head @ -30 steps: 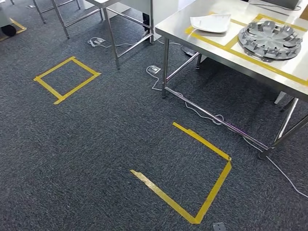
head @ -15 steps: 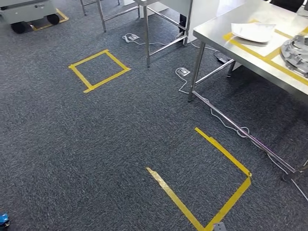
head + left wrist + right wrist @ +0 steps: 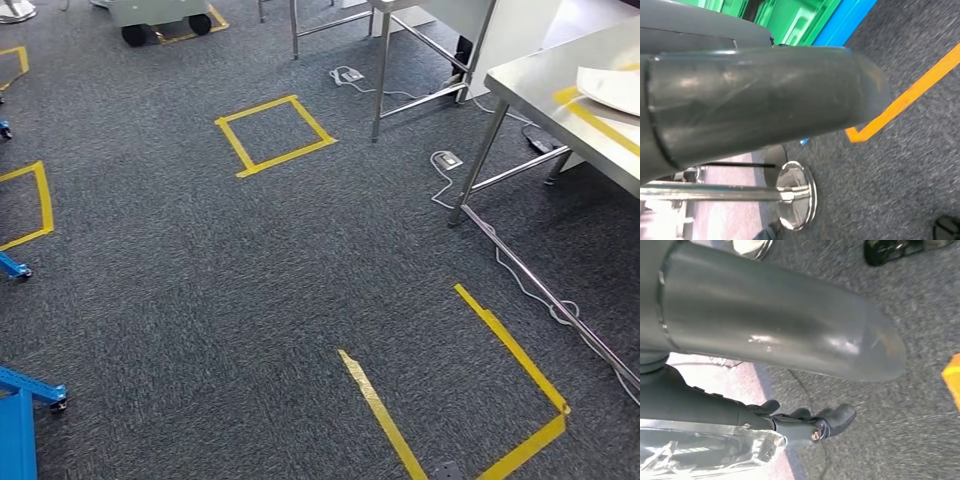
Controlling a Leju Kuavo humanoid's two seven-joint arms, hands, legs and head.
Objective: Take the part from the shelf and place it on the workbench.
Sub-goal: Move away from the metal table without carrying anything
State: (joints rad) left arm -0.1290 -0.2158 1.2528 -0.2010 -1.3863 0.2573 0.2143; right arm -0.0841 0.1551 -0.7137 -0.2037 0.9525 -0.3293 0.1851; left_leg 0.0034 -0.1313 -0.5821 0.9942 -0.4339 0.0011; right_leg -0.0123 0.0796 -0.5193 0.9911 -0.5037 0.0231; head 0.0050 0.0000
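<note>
Hanging over carpet point(image 3: 226, 280), right hand point(image 3: 783, 340) is seen with fingers point(image 3: 828, 420) stretched out, nothing held. Left hand point(image 3: 753, 100): grip cannot be told. Green bins point(image 3: 798, 20) are seen on blue shelf point(image 3: 851, 20); part itself cannot be made out. Workbench point(image 3: 543, 90) is seen far right.

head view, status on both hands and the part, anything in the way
Right hand open, holding nothing; left hand grip unclear. White curved panel on steel workbench. Blue metal frame at floor left.
</note>
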